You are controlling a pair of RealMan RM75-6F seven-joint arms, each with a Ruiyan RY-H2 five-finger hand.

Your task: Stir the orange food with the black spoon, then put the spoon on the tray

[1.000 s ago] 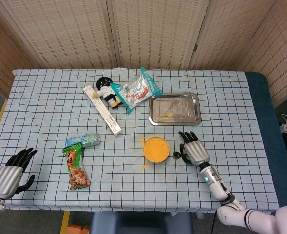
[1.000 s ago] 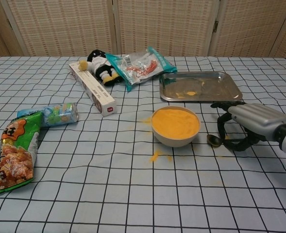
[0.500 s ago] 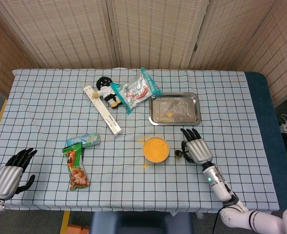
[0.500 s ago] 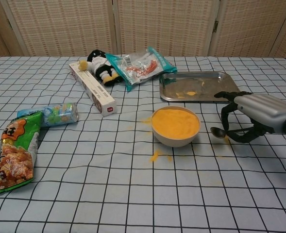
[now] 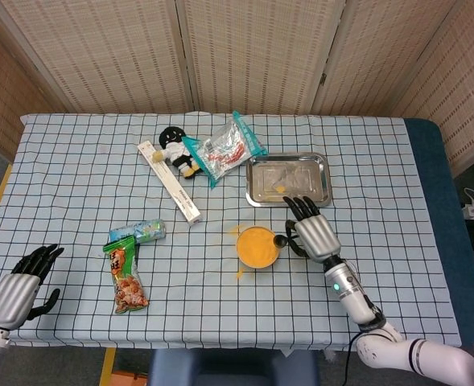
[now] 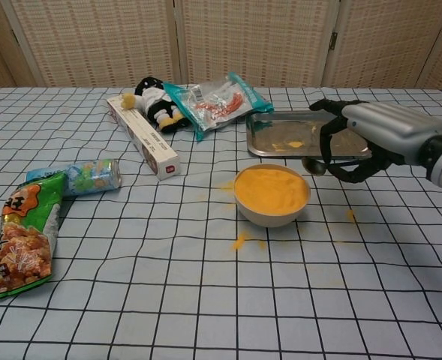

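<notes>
1. Since a second ago we log the right hand [image 6: 371,139] lifted off the worktop [image 6: 205,300] and carried left and up; the black spoon [image 6: 314,165] has come with it and now hangs just off the right rim of the bowl [image 6: 272,211].
2. Spoon: its dark bowl end points toward the orange food [image 6: 272,189], raised above the cloth, not yet dipped as far as we can tell.
3. Right hand: fingers curled round the spoon handle; the grip itself is partly hidden beneath the hand in the head view.
4. The orange food fills the bowl, its surface looking smooth. Orange spots lie on the cloth around the bowl.
5. The tray [image 6: 356,124] sits just behind the bowl, with a small orange smear inside it.
6. Left hand [image 5: 18,283]: held still above the near-left worktop edge, fingers loosely spread, holding nothing.
7. Progress, our judgement: spoon picked up and brought over; stirring and the placement on the tray both remain.
</notes>
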